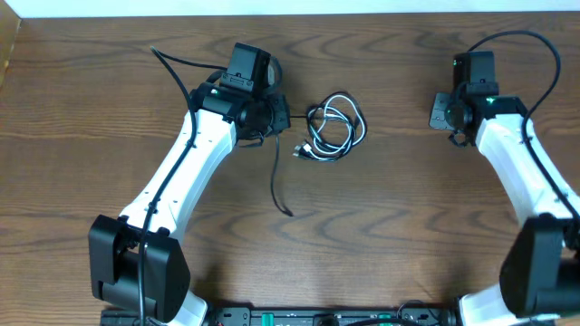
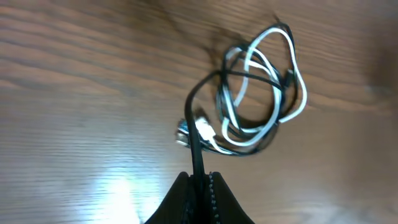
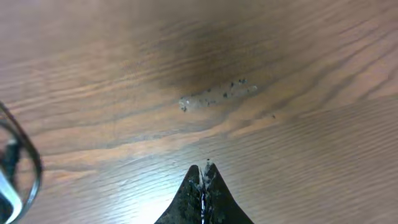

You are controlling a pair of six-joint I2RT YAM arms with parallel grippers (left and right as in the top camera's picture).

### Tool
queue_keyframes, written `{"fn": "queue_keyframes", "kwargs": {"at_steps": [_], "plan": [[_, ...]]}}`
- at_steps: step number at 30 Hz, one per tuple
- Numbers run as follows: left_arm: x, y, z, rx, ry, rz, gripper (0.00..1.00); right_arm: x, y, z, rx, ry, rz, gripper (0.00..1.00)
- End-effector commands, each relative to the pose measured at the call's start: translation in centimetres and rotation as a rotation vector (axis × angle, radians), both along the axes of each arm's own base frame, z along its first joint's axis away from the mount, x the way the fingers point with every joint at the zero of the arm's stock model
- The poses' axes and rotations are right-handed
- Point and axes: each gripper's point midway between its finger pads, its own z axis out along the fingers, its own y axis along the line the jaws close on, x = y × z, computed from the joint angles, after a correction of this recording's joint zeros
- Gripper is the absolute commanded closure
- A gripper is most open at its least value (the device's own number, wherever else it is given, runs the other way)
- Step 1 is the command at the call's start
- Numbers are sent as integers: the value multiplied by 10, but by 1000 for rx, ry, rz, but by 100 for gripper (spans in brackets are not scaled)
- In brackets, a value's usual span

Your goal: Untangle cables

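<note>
Overhead: the cables point(image 1: 335, 127) lie coiled near the surface's point(image 1: 91, 91) middle, mid-width, just beside the left jaws and well apart from the right jaws. Left wrist: the left jaws pinch one black cable point(image 2: 196, 149), which runs straight ahead into the coil. Right wrist: the right jaws are pressed together, empty, with the coil off to their left.

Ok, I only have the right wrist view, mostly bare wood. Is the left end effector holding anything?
Observer: Yes, the left end effector is shut on a black cable.
Operator: Where's the tangle?
Observer: The tangled cables lie just to that end effector's right.
Operator: Any white in it?
Observer: One white cable loops among the black ones.
</note>
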Motion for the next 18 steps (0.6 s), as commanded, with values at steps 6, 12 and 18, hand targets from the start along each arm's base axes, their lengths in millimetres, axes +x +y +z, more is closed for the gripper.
{"fn": "queue_keyframes", "kwargs": {"at_steps": [6,12,18], "plan": [[-1,9,-3,40,8,18,43,-8,36,61,159,-136,133,88],[5,0,-1,-33,18,94,49,-8,40,58,179,-126,142,72],[29,-35,-17,-91,-27,102,56,-8,40,58,179,-126,142,70]]}}
